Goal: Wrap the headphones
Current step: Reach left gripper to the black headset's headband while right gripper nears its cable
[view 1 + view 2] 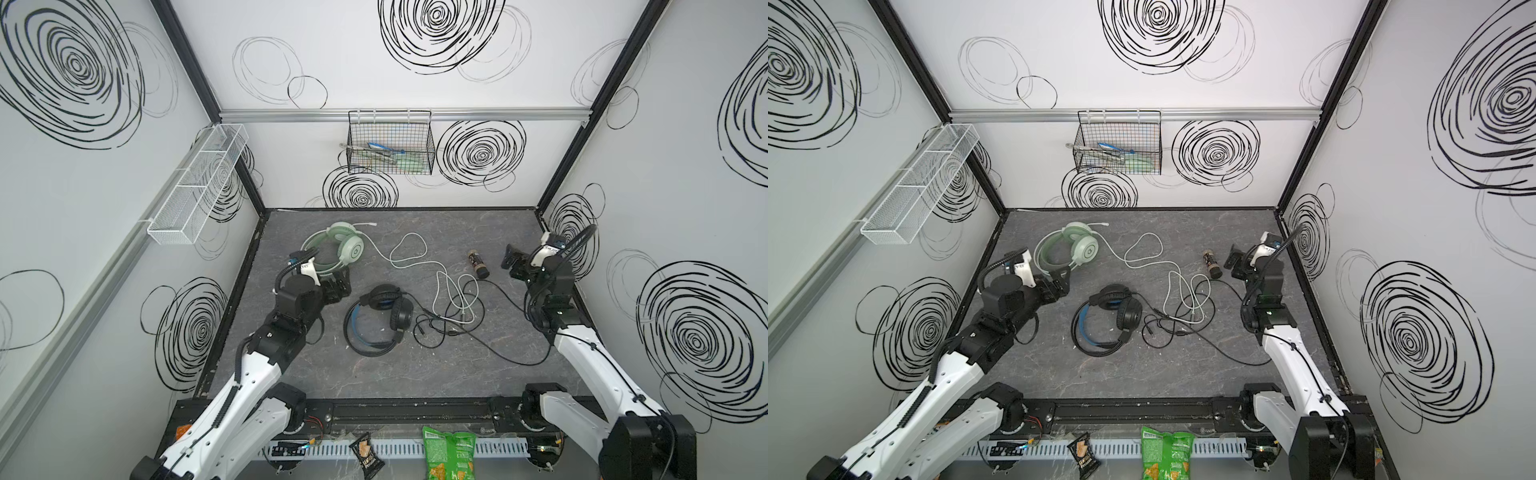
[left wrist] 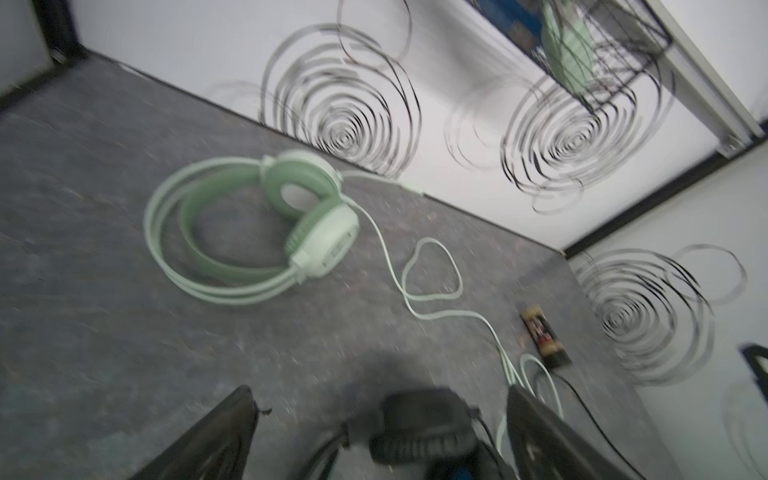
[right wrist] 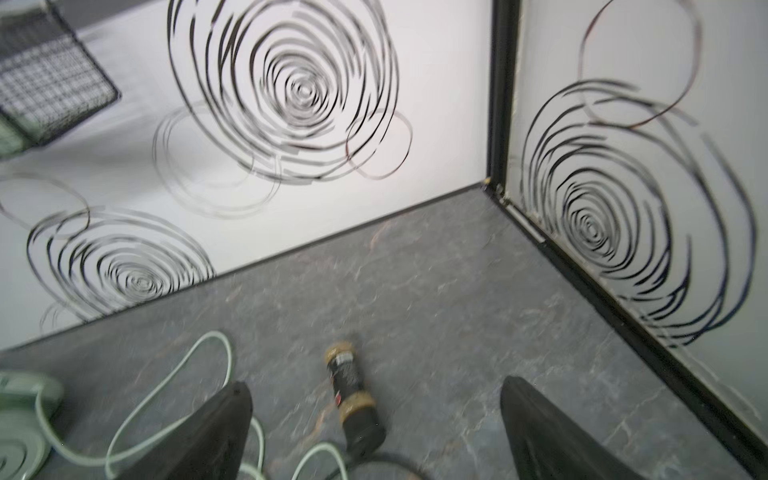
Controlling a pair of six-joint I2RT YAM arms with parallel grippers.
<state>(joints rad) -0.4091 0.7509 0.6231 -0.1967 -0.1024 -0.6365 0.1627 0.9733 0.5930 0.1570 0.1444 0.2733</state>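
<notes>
Two white-and-black arms [image 1: 257, 374]
Shells [image 1: 590, 361] were white, joints [image 1: 278, 336] and cables [image 1: 284, 272] black; left gripper [image 1: 337, 286] and right gripper [image 1: 512, 264] were black.

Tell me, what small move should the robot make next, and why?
Probably lower the left hand onto the black headset and close on an earcup. It is open, empty and right beside that headset; the right hand is open too, farther off by the small bottle. Neither cable is wound yet: black cable and white cable lie tangled.
</notes>
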